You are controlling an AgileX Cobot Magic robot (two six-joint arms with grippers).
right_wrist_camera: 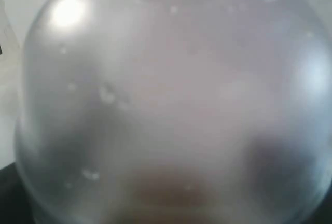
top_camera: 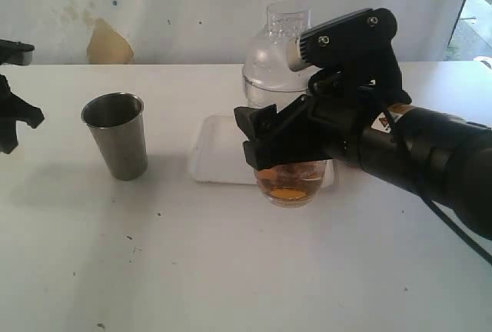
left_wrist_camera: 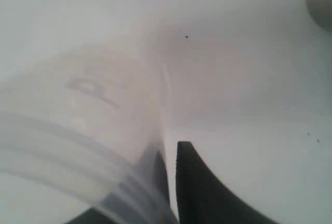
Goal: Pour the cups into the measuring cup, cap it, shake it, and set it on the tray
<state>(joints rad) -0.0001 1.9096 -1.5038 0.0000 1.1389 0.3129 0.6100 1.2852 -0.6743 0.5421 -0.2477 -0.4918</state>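
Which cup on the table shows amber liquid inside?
The clear measuring cup gripped by the right tool, at the tray's near edge. The steel tumbler stands alone, opaque, left of it.

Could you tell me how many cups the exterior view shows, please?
2: steel tumbler left; capped measuring cup in the right claw by the tray. The arm may hide others.

Exterior camera looks across the table (top_camera: 231,270); the right wrist camera sits blurred-close, seemingly on the measuring cup (right_wrist_camera: 166,105).

black right gripper (top_camera: 269,144), cabled black arm (top_camera: 430,155)
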